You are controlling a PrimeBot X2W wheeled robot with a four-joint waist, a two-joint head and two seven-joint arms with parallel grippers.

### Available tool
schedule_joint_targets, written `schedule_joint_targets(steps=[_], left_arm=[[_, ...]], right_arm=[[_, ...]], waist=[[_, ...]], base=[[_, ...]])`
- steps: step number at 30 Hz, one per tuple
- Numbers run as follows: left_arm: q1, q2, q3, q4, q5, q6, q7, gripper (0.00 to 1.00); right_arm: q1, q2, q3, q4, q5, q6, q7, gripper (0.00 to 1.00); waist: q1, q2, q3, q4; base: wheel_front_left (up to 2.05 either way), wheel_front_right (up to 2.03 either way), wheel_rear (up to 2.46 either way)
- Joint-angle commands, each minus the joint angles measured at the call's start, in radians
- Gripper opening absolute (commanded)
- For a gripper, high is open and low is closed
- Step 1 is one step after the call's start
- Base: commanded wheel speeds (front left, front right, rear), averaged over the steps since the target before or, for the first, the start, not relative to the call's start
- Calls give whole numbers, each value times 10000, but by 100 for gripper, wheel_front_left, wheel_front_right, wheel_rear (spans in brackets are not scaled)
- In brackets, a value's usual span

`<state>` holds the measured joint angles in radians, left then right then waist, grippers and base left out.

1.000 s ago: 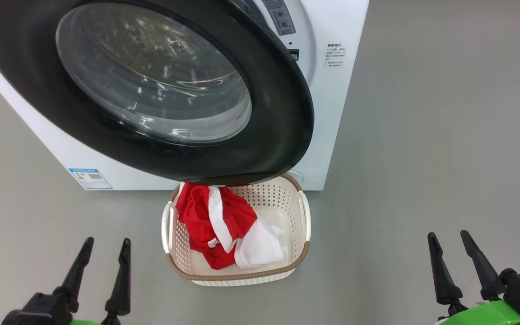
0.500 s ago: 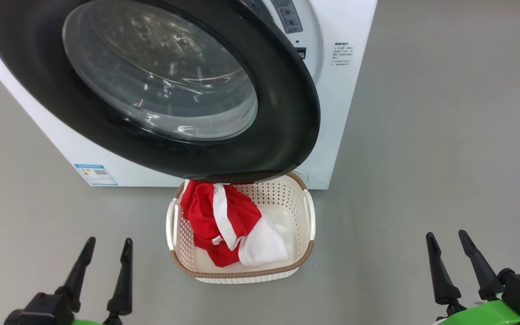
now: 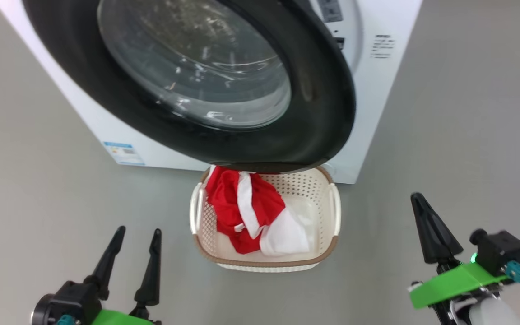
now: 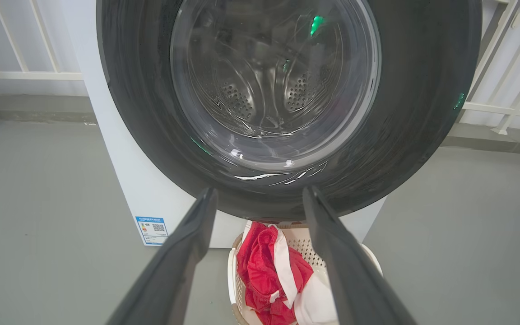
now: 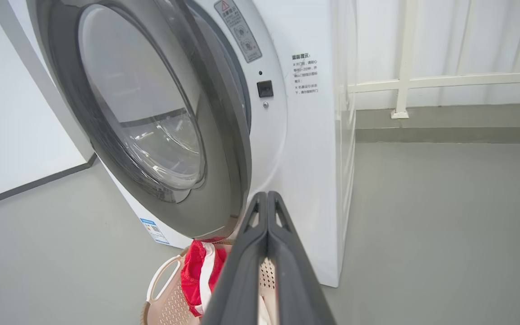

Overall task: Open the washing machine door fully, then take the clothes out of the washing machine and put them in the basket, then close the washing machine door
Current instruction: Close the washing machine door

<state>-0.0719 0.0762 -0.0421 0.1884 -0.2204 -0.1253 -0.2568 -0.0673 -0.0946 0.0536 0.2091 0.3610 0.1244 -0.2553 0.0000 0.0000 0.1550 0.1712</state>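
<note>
The washing machine (image 3: 384,90) stands ahead, its black-rimmed door (image 3: 323,113) ajar and hanging over the back of the basket (image 3: 269,262). Red and white clothes (image 3: 237,203) lie in the basket's left half. My left gripper (image 3: 138,232) is open and empty, low at the left, apart from the basket. In the left wrist view its gripper (image 4: 260,192) points at the door (image 4: 422,90), with the steel drum showing through the glass. My right gripper (image 3: 418,198) is shut on nothing, right of the basket. The right wrist view has its gripper (image 5: 266,195) below the door's (image 5: 224,135) free edge.
Grey floor spreads around the machine and basket. A blue label (image 3: 123,153) marks the machine's lower front. White railing (image 5: 422,83) runs behind the machine, and a white wall (image 5: 11,135) stands to its left in the right wrist view.
The head camera has turned, shifting the whole picture rightward. My right gripper has gone from open to shut and rolled, lifting higher in the view. The clothes and basket lie as before.
</note>
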Motion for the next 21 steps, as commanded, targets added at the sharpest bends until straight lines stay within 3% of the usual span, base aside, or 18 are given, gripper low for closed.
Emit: schedule_joint_targets(steps=[1, 13, 21], left_arm=[[-327, 56, 217, -204, -57, -54, -49, 100], [-607, -222, -279, -172, -312, -54, -49, 100], [-823, -252, -402, -196, -445, -54, -49, 100]], right_arm=[[-515, -149, 409, -135, 16, 63, -65, 0], [-2378, -854, 1474, 644, 177, 63, -65, 0], [-3386, -903, 1655, 1056, 286, 63, -65, 0]], waist=[[0, 0, 188, 423], [0, 0, 724, 1501], [0, 0, 1230, 1902]], base=[[0, 0, 0], [0, 0, 0], [0, 0, 0]])
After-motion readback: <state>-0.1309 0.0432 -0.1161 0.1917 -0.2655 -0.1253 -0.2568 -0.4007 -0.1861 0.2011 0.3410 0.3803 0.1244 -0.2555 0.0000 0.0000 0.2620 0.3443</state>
